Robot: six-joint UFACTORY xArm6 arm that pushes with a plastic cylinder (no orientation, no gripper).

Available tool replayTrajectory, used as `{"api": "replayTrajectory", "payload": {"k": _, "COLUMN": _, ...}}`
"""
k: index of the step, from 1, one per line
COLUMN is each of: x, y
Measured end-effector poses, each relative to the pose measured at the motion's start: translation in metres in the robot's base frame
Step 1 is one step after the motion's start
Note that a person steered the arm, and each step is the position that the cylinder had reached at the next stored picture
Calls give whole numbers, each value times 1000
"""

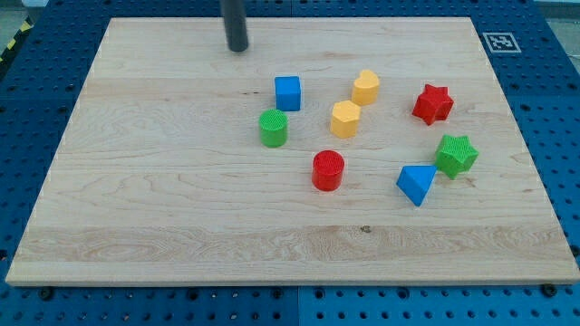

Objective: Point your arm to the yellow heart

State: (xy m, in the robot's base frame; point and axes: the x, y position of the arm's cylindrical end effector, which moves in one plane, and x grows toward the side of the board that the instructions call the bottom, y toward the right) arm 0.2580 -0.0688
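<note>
The yellow heart [366, 87] lies on the wooden board [136, 181], right of centre toward the view's top. A yellow hexagon [345, 119] sits just below and left of it. My tip [237, 49] rests on the board near the top edge, well to the left of the yellow heart and up-left of the blue cube [287, 92]. The tip touches no block.
A green cylinder [273, 128] sits below the blue cube. A red cylinder [328, 170] is near the centre. A red star [433, 104], a green star [456, 155] and a blue triangle [416, 183] lie at the right. A marker tag [499, 42] is at the top right corner.
</note>
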Motion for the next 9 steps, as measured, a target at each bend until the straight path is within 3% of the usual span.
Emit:
{"api": "replayTrajectory", "payload": {"k": 4, "x": 66, "y": -20}}
{"api": "replayTrajectory", "payload": {"k": 5, "x": 57, "y": -16}}
{"api": "replayTrajectory", "payload": {"k": 7, "x": 35, "y": 72}}
{"api": "replayTrajectory", "payload": {"k": 9, "x": 61, "y": 118}}
